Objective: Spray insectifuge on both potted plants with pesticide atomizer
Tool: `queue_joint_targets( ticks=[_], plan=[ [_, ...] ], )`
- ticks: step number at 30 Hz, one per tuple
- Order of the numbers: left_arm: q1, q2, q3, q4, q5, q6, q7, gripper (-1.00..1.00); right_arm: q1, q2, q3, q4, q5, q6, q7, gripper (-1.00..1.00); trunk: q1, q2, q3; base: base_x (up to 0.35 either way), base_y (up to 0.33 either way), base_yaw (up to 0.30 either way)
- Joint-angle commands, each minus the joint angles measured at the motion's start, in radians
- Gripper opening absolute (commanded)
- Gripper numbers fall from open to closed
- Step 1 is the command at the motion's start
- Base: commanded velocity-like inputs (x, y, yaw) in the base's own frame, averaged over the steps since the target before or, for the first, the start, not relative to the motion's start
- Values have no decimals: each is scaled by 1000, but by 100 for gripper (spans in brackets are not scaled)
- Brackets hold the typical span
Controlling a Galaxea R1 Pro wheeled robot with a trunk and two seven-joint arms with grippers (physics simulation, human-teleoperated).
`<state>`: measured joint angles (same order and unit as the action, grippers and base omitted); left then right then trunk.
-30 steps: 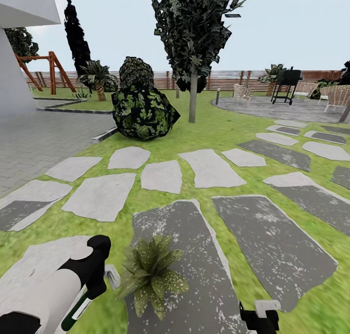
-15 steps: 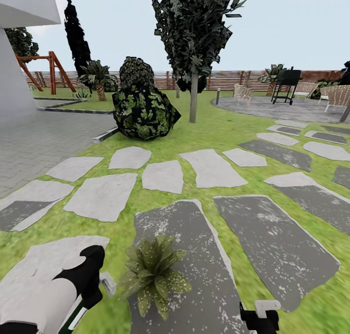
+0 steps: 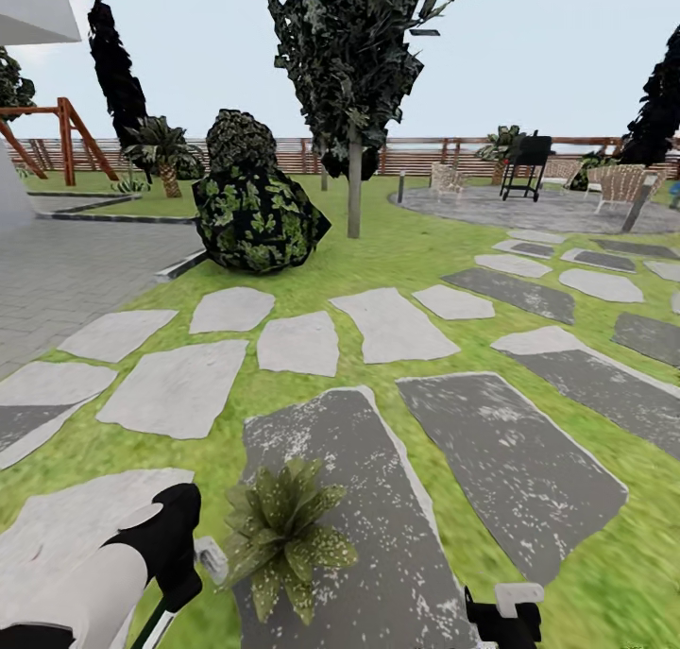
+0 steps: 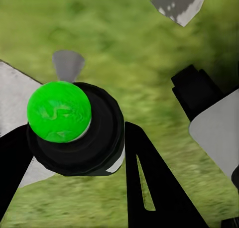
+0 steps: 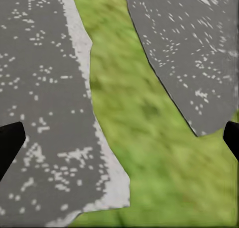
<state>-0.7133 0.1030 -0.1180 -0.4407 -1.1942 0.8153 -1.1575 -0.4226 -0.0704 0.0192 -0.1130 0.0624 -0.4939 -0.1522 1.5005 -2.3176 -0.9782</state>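
Camera has panned right since a second ago: whole scene slid left, a dark tree now shows at the right edge, the white building corner still shows at the upper left. Left arm sits lower in the head view than before.

Pesticide atomizer (image 4: 67,121) is pinched in the left gripper (image 4: 74,153): wrist view looks along the bottle, bright green round end toward the camera, black fingers (image 4: 149,188) pressed against both sides. In the head view just a dark green sliver of it (image 3: 159,621) pokes out below the left wrist, white piece of the gripper just beside the plant.

Potted plant (image 3: 279,536), low speckled rosette, sits on the near dark stepping stone (image 3: 359,498), just right of the left arm. Its pot is hidden by the leaves.

Right gripper (image 3: 503,616) at the bottom edge; wrist view has its fingertips (image 5: 10,143) at opposite frame edges, spread wide, nothing between them, grass (image 5: 144,118) and stones below.

Farther out: round shrub (image 3: 253,200), tree trunk (image 3: 354,191), slatted fence (image 3: 425,153), paved circle (image 3: 567,210) with a black grill (image 3: 525,162).
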Motion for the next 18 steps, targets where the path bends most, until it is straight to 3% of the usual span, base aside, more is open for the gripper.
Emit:
queue_joint_targets(
  ticks=[1, 5, 10, 14, 18],
  plan=[
    [0, 5, -4, -2, -4, 7, -7, -100, -1, 1, 2, 1, 7, -2, -7, 100, 0, 0, -1, -19, 0, -103],
    [1, 31, -3, -2, -2, 10, 21, -100, -1, 1, 2, 1, 7, -2, -7, 100, 0, 0, -1, -202, 130, -21],
    [1, 32, -3, -2, 1, 9, 23, -100, -1, 1, 2, 1, 7, -2, -7, 100, 0, 0, -1, -93, 266, -1],
    [1, 25, -3, -4, 2, 8, 24, -100, -1, 1, 2, 1, 7, -2, -7, 100, 0, 0, -1, 79, 301, -2],
    [1, 23, -3, -2, 4, 8, 23, -100, -1, 1, 1, 1, 7, -2, -7, 100, 0, 0, -1, 97, 226, -191]
  ],
)
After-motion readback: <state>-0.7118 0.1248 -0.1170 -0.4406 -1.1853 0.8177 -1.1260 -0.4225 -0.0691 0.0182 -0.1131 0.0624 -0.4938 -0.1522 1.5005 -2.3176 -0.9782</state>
